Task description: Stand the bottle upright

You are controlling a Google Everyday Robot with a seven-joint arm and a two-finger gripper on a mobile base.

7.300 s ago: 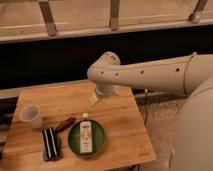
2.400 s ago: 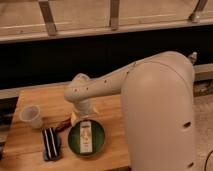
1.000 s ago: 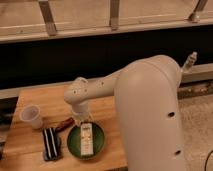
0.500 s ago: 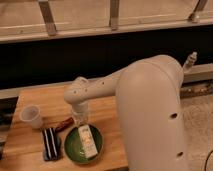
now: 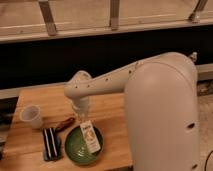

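Observation:
The bottle (image 5: 90, 137), cream with a brownish label, sits tilted over the green plate (image 5: 75, 148) at the table's front. Its upper end leans up and to the left, and its lower end is near the plate's right side. My gripper (image 5: 81, 116) hangs from the cream arm, directly above the bottle's upper end, and is shut on that end. The wrist hides the bottle's cap.
A translucent plastic cup (image 5: 32, 116) stands at the left of the wooden table (image 5: 112, 107). A black rectangular object with white stripes (image 5: 50, 143) lies left of the plate. A reddish-brown item (image 5: 64, 124) lies beside it. My arm's large body (image 5: 160, 115) fills the right side.
The arm reached down to the plate. The bottle, which lay flat along the plate, now has its upper end raised and swung left, so it stands more upright than half a second ago.

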